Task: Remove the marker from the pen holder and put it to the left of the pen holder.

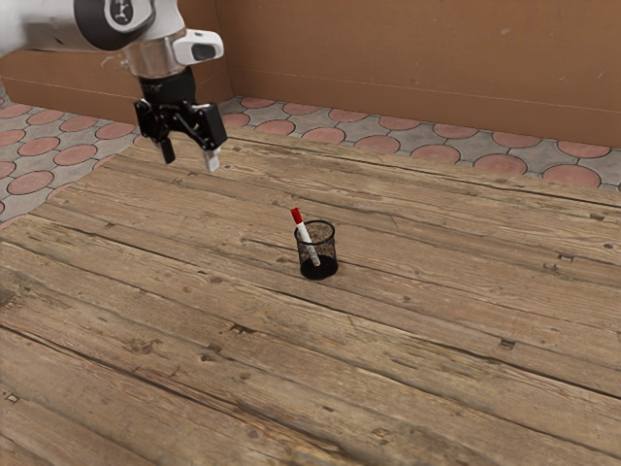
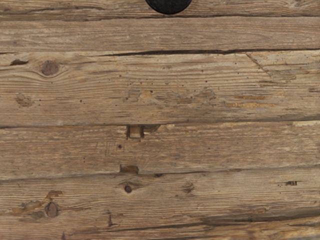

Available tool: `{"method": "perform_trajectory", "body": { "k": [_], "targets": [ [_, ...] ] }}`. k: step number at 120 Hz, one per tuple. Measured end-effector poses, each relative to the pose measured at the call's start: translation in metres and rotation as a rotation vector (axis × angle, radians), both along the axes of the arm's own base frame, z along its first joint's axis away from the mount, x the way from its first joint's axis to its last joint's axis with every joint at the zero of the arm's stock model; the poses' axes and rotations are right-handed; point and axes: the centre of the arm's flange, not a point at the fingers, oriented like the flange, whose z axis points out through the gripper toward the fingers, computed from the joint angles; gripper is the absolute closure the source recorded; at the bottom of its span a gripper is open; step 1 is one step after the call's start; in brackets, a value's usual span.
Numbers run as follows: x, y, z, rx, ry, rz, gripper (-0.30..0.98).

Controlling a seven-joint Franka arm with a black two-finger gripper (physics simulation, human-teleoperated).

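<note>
Pen holder (image 1: 331,254), black mesh, upright on the worktop (image 1: 146,301), cut off at the wrist view's border; its mesh partly veils the lower marker (image 1: 305,233), tip hard to make out. Marker stands inside, red end above the rim, tilted toward the exterior view's left. Farther back, end effector (image 1: 191,164) points down above the worktop, fingers spread, empty, well apart from the holder.

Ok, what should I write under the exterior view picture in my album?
The open gripper hovers over the wooden table, the red-capped marker leaning in its pen holder.
</note>
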Motion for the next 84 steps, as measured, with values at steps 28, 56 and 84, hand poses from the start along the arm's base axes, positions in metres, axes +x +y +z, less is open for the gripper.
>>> {"method": "perform_trajectory", "body": {
  "k": [28, 56, 84],
  "targets": [
    [0.058, -0.005, -0.103, 0.0, 0.087, 0.021, 0.0],
    [0.063, -0.016, -0.221, -0.031, 0.167, 0.058, 0.0],
    [0.067, -0.024, -0.273, -0.037, 0.152, 0.096, 0.0]
  ]
}}
